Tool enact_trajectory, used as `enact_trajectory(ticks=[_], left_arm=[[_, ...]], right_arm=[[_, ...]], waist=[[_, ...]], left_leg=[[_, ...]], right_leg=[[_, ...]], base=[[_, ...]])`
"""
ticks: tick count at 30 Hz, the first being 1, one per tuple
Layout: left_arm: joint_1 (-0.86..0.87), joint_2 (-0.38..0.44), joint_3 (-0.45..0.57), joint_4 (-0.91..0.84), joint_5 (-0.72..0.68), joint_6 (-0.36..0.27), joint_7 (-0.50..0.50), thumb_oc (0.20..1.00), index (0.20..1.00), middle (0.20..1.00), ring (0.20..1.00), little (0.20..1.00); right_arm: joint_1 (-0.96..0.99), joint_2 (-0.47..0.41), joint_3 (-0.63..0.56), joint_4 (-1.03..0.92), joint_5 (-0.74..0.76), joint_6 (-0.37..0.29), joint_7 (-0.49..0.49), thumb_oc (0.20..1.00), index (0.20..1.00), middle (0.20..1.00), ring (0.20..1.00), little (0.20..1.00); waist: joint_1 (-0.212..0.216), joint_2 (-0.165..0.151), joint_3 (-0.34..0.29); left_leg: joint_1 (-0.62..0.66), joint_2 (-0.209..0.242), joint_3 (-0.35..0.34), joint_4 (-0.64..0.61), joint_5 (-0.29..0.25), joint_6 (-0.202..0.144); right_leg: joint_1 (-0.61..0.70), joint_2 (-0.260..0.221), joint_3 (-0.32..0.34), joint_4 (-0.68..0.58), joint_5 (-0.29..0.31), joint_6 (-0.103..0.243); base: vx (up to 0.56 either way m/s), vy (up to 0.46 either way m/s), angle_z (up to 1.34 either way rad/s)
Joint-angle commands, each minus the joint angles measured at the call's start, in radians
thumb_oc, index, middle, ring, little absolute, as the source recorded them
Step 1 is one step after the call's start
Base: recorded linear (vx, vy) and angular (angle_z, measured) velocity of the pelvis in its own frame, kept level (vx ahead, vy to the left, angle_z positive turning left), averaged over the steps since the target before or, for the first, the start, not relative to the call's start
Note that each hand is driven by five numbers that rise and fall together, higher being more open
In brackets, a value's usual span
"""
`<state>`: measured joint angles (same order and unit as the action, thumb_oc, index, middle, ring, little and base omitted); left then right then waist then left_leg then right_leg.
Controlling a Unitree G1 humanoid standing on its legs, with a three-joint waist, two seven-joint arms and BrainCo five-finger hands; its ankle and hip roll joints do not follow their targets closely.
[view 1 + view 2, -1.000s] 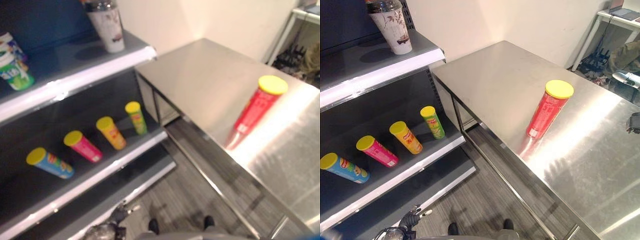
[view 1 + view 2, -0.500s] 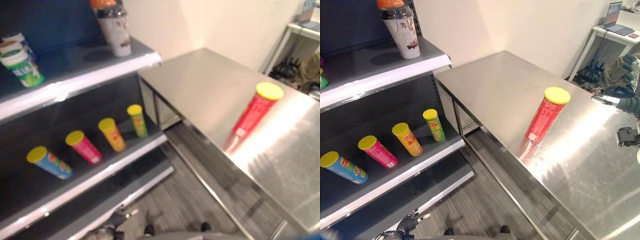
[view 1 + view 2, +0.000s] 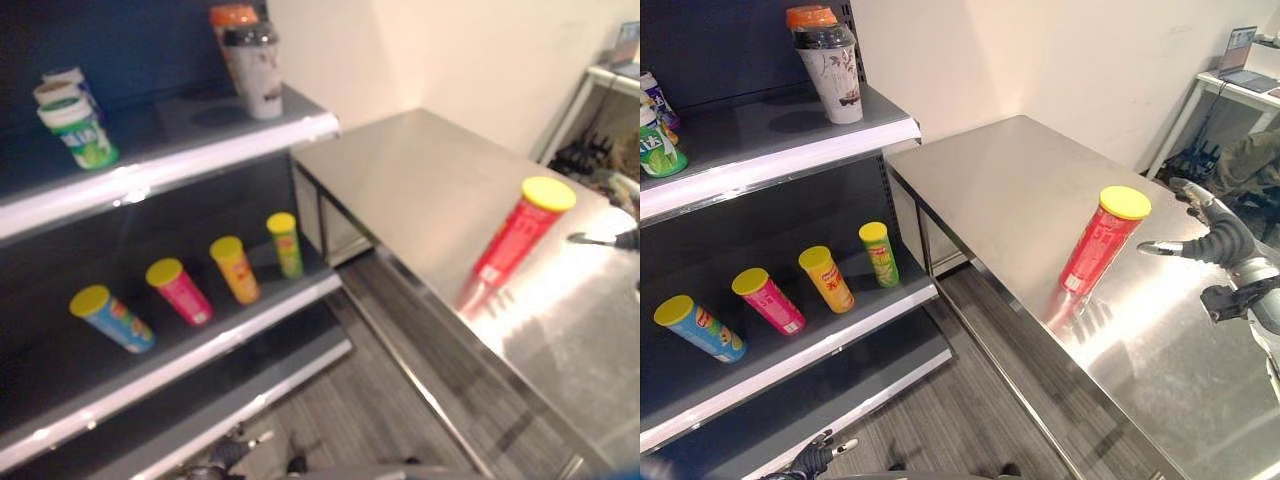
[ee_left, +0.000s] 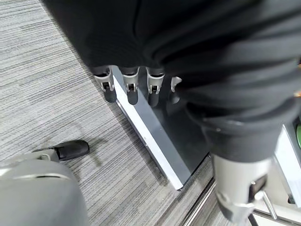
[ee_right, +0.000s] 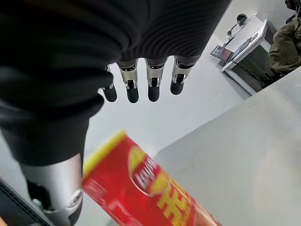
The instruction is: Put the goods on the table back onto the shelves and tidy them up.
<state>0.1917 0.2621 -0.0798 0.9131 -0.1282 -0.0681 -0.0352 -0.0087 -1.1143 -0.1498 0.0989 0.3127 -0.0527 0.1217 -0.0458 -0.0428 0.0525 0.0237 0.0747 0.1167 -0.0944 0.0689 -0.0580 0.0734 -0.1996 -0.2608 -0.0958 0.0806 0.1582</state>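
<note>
Now the steel table (image 3: 1020,190) on the right carries one upright red chip can (image 3: 1100,243) with a yellow lid, long axis vertical. The right hand (image 3: 1210,238), fingers spread and empty, sits just right of it, having come in from the edge since a second ago. The left hand (image 4: 136,87) hangs low, relaxed, near the shelf (image 3: 790,340) base.

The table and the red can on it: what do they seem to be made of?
The table looks like brushed stainless steel: its top is silver-grey and mirrors the can and the light. The red can looks like a printed cardboard tube with a glossy wrap and a yellow, probably plastic lid; the look leaves that open.
</note>
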Motion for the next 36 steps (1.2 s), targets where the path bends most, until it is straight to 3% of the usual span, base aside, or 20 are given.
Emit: enact_trajectory(ticks=[1, 24, 26, 32, 33, 34, 35, 36], left_arm=[[-0.07, 0.062, -0.016, -0.003, 0.011, -0.024, 0.016, 1.0, 1.0, 1.0, 1.0, 1.0], [-0.051, 0.057, -0.026, -0.01, -0.017, -0.018, 0.016, 1.0, 1.0, 1.0, 1.0, 1.0], [-0.049, 0.063, -0.035, -0.009, -0.011, -0.024, 0.001, 1.0, 1.0, 1.0, 1.0, 1.0], [-0.055, 0.066, -0.04, -0.005, -0.012, -0.028, 0.001, 1.0, 1.0, 1.0, 1.0, 1.0], [-0.061, 0.066, -0.042, 0.01, -0.009, -0.029, 0.0, 1.0, 1.0, 1.0, 1.0, 1.0], [-0.06, 0.066, -0.044, 0.012, -0.007, -0.029, -0.001, 1.0, 1.0, 1.0, 1.0, 1.0], [-0.06, 0.066, -0.043, 0.012, -0.007, -0.03, -0.002, 1.0, 1.0, 1.0, 1.0, 1.0], [-0.06, 0.066, -0.043, 0.012, -0.007, -0.03, -0.002, 1.0, 1.0, 1.0, 1.0, 1.0]], right_arm=[[-0.16, -0.022, -0.007, 0.033, -0.014, -0.026, -0.042, 1.0, 1.0, 1.0, 1.0, 1.0], [-0.27, -0.011, 0.094, 0.099, 0.047, -0.019, -0.037, 1.0, 1.0, 1.0, 1.0, 1.0], [-0.242, -0.089, 0.163, 0.087, 0.1, -0.009, 0.056, 1.0, 1.0, 1.0, 1.0, 1.0], [-0.258, -0.133, 0.205, 0.104, 0.084, 0.0, 0.073, 1.0, 1.0, 1.0, 1.0, 1.0], [-0.257, -0.16, 0.225, 0.093, 0.097, 0.006, 0.099, 0.536, 0.536, 0.536, 0.536, 0.536], [-0.255, -0.167, 0.231, 0.087, 0.101, 0.006, 0.108, 0.435, 0.435, 0.435, 0.435, 0.435], [-0.261, -0.176, 0.241, 0.088, 0.099, 0.006, 0.111, 0.2, 0.2, 0.2, 0.2, 0.2], [-0.262, -0.176, 0.241, 0.088, 0.099, 0.005, 0.111, 0.2, 0.2, 0.2, 0.2, 0.2]], waist=[[0.046, -0.037, 0.041], [0.078, -0.044, 0.041], [0.079, -0.052, 0.043], [0.074, -0.053, 0.043], [0.073, -0.056, 0.042], [0.073, -0.057, 0.042], [0.073, -0.058, 0.042], [0.073, -0.058, 0.042]], left_leg=[[0.055, 0.026, 0.071, 0.007, -0.085, -0.068], [0.053, 0.027, 0.048, 0.007, -0.084, -0.073], [0.049, 0.029, 0.047, 0.007, -0.08, -0.079], [0.049, 0.029, 0.051, 0.007, -0.079, -0.08], [0.047, 0.029, 0.051, 0.007, -0.08, -0.081], [0.048, 0.029, 0.051, 0.007, -0.08, -0.081], [0.048, 0.029, 0.051, 0.007, -0.08, -0.081], [0.048, 0.029, 0.051, 0.007, -0.08, -0.081]], right_leg=[[0.048, -0.032, -0.053, 0.018, -0.071, 0.04], [0.069, -0.028, -0.088, 0.014, -0.078, 0.033], [0.068, -0.029, -0.097, 0.014, -0.076, 0.035], [0.068, -0.029, -0.097, 0.012, -0.074, 0.036], [0.068, -0.03, -0.099, 0.013, -0.074, 0.037], [0.068, -0.031, -0.098, 0.012, -0.073, 0.037], [0.068, -0.031, -0.098, 0.012, -0.073, 0.038], [0.068, -0.031, -0.098, 0.012, -0.073, 0.038]], base=[[0.01, -0.013, 0.09], [0.0, -0.006, 0.05], [-0.01, -0.004, 0.02], [0.0, 0.0, 0.01], [0.0, 0.0, 0.0], [0.0, 0.0, 0.0], [0.0, 0.0, 0.0], [0.0, 0.0, 0.0]])
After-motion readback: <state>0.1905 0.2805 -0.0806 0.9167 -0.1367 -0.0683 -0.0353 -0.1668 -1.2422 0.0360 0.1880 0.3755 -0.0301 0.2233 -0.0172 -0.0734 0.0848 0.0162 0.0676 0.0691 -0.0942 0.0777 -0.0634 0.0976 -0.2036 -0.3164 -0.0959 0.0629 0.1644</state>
